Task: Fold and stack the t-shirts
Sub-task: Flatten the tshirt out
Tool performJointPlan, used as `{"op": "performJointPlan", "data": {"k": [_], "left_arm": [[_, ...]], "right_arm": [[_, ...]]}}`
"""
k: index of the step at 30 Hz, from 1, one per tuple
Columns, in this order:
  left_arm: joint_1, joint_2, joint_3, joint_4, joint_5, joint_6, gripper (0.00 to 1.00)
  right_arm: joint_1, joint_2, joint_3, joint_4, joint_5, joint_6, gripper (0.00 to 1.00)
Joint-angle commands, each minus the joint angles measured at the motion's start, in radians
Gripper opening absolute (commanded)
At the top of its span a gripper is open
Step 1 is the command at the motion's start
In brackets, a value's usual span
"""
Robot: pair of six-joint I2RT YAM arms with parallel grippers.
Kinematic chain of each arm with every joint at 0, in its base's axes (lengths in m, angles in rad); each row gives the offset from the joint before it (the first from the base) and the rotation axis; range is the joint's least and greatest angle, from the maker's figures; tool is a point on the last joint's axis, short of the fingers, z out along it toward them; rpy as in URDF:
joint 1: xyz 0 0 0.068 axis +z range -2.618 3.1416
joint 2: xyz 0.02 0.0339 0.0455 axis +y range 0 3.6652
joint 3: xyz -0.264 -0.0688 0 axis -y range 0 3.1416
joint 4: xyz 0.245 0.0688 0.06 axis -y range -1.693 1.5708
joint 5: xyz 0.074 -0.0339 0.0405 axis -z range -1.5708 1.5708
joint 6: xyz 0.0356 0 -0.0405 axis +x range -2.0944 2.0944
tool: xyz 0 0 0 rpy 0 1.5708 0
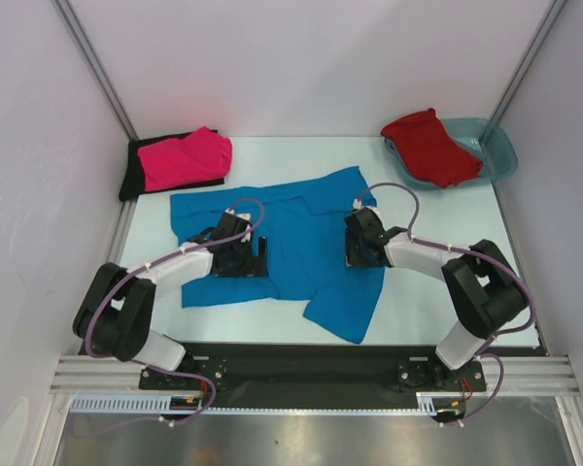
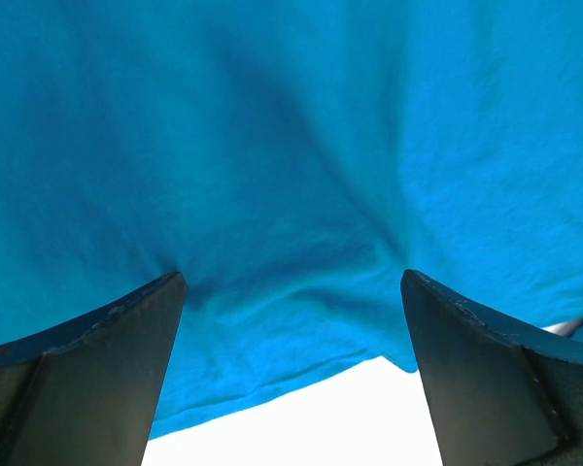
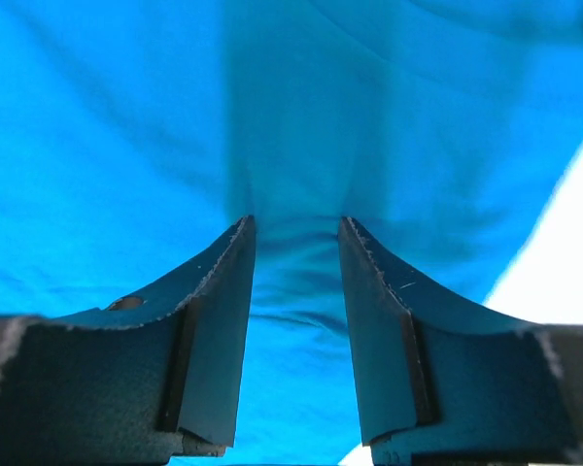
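The bright blue t-shirt lies spread on the white table, with one sleeve trailing toward the front. My left gripper is down on its left part, jaws wide open; in the left wrist view the shirt's edge runs between the fingers. My right gripper is down on the shirt's right part, jaws partly open with wrinkled blue cloth between them. The hot pink t-shirt lies on the black one at the back left. The red t-shirt lies in the tub.
A translucent teal tub stands at the back right corner. White walls with metal posts enclose the table on three sides. Bare white table shows to the right of the blue shirt.
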Motion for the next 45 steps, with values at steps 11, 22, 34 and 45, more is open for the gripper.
{"op": "performJointPlan", "data": {"k": [11,22,34,45], "left_arm": [[-0.141,-0.078,-0.083,-0.097,-0.01,-0.046,1.0],[-0.243,-0.111,-0.183,-0.109,0.009,-0.121,1.0],[-0.282,-0.169,0.035,-0.197,-0.2,-0.072,1.0],[-0.115,0.079,0.421,-0.085,-0.215,0.035,1.0]], "right_arm": [[0.091,-0.224,-0.256,-0.399,0.262,0.464,0.46],[0.291,-0.453,-0.305,-0.715,0.264,0.791,0.46],[0.12,-0.513,-0.097,-0.399,0.353,0.374,0.61],[-0.148,-0.225,0.106,-0.04,-0.012,0.07,0.61]]}}
